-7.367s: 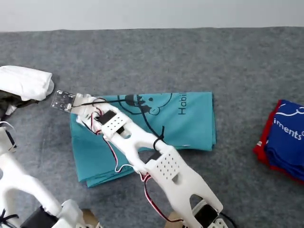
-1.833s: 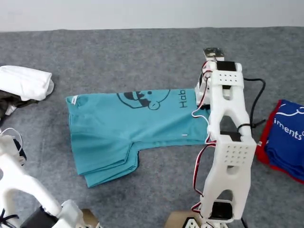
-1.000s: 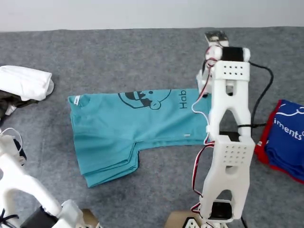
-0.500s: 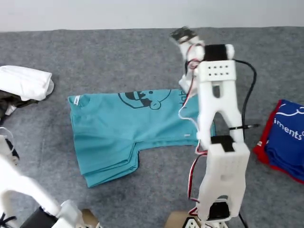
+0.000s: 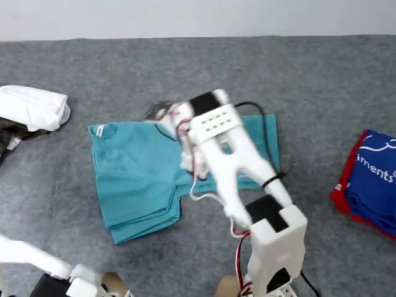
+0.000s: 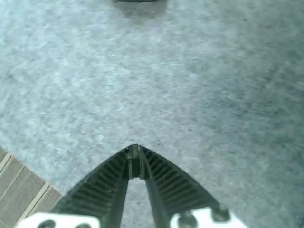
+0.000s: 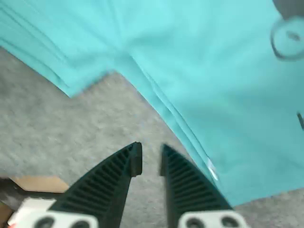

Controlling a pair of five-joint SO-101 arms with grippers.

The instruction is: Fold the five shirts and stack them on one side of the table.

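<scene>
We see the teal shirt (image 5: 133, 179) lying partly folded mid-table on the grey cloth (image 5: 185, 62). It has dark print (image 7: 286, 40) and a small white label (image 5: 98, 130) at one corner. The right gripper (image 7: 151, 159) hangs over the shirt's hem, fingers a narrow gap apart, holding nothing. The left gripper (image 6: 137, 154) is over bare cloth, tips together, empty. A white shirt (image 5: 34, 106) sits at the left edge. At the right, a blue shirt (image 5: 377, 185) with white lettering lies on a red one (image 5: 339, 189).
</scene>
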